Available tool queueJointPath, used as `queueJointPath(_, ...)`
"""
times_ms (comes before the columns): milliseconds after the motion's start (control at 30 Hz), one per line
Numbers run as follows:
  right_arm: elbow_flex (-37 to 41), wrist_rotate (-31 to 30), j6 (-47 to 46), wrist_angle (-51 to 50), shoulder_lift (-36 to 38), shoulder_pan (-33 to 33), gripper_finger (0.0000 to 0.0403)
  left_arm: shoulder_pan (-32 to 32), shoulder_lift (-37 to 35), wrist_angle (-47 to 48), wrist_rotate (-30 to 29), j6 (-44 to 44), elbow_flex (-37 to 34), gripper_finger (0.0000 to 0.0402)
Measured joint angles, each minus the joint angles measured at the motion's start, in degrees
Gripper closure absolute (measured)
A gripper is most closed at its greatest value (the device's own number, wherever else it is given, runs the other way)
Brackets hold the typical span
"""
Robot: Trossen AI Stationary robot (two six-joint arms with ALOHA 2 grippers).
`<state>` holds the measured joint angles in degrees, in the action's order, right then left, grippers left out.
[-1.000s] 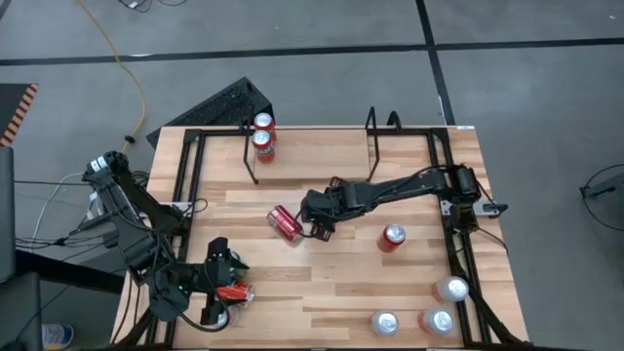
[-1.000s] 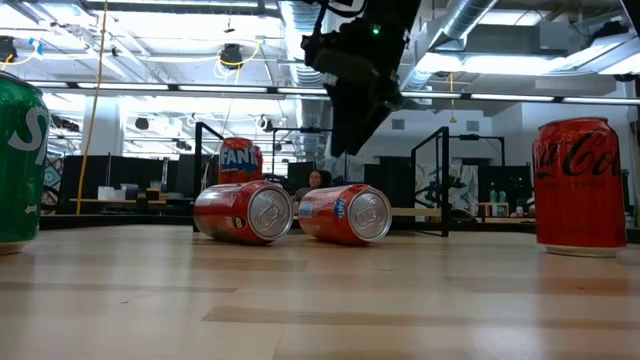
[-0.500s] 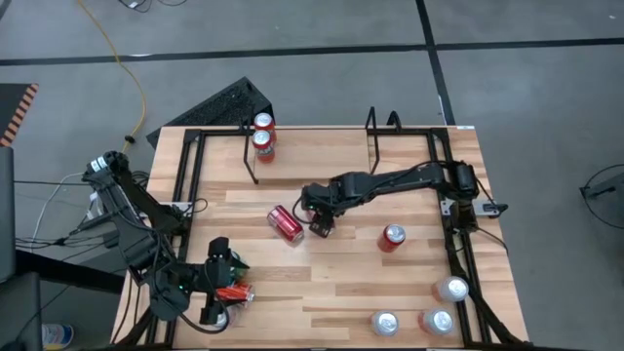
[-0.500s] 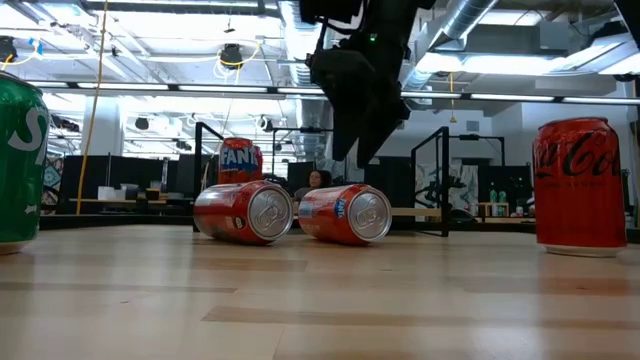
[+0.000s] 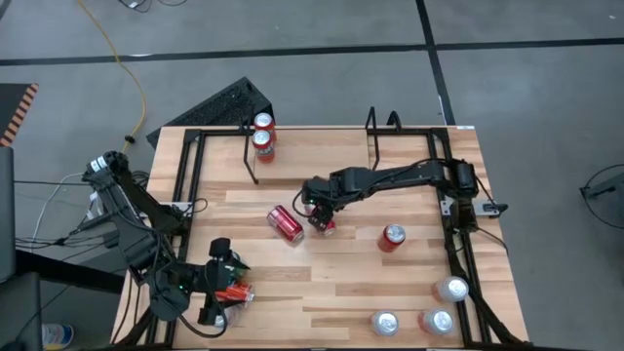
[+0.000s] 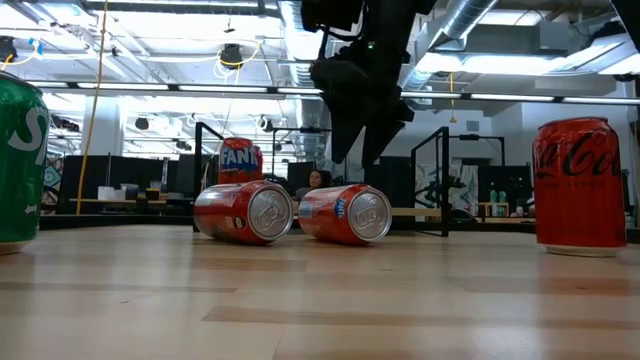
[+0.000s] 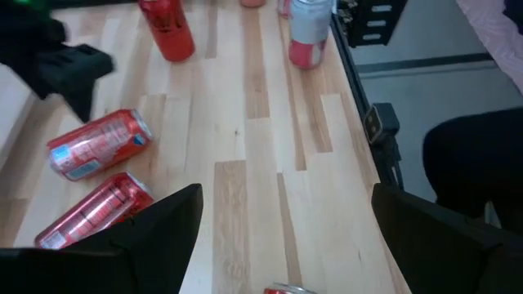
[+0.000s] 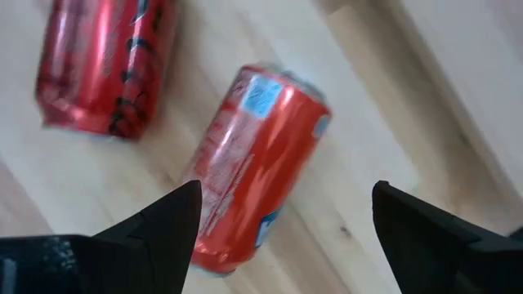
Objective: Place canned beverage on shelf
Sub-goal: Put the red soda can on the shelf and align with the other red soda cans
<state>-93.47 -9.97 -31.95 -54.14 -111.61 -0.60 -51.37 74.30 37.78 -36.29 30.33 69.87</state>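
Observation:
Two red cans lie on their sides mid-table: one (image 5: pixel 286 222) and another (image 5: pixel 326 227), also in the low view (image 6: pixel 345 214). My right gripper (image 6: pixel 357 155) hangs open above the second can (image 8: pixel 253 171), fingers pointing down on either side of it, clear of it. The shelf (image 5: pixel 312 146), a low black rod rack with upright end loops, stands at the far edge with two upright cans (image 5: pixel 262 134) at its left end. My left gripper (image 7: pixel 282 237) waits open at the near left corner, over a red can (image 5: pixel 236 292).
An upright red can (image 5: pixel 393 237) stands right of the right gripper. Three silver-topped cans (image 5: pixel 437 320) stand at the near right corner. Black rails (image 5: pixel 458 263) edge the table. In the low view a green can (image 6: pixel 20 165) is at the left.
My right gripper has opened wider and rolled about its own axis, shifting slightly toward the far edge above the lying can. More of that can now shows beside it in the high view. The cans have not moved.

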Motion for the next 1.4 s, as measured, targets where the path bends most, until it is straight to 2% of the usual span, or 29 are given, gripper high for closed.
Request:
queueJointPath(133, 0.02, 0.53, -3.11, -0.26, -0.18, 0.23, 0.0069, 0.65, -0.15, -0.02, 2.25, 0.67, 0.00, 0.0061)
queueJointPath(500, 0.46, -2.44, -8.80, -0.09, -0.22, 2.46, 0.0069, 0.63, -0.15, 0.21, 2.51, 0.72, 0.00, 0.0061)
queueJointPath(867, 13.82, -1.23, -16.27, 11.19, -0.41, 2.80, 0.0068, 0.63, -0.15, 0.24, 1.98, 0.28, 0.00, 0.0061)
queueJointPath(1100, 17.25, -0.60, -12.07, 14.67, -0.28, 2.82, 0.0070, 0.63, -0.15, 0.23, 0.90, 0.26, 0.00, 0.0061)
queueJointPath(1233, 19.30, -0.46, -11.91, 17.57, -0.28, 2.77, 0.0088, 0.63, -0.15, 0.21, -0.05, 0.28, 0.00, 0.0061)
queueJointPath(1400, 20.53, -0.39, -12.60, 17.46, -0.17, 3.20, 0.0143, 0.63, -0.15, 0.20, -0.26, 0.28, 0.00, 0.0061)
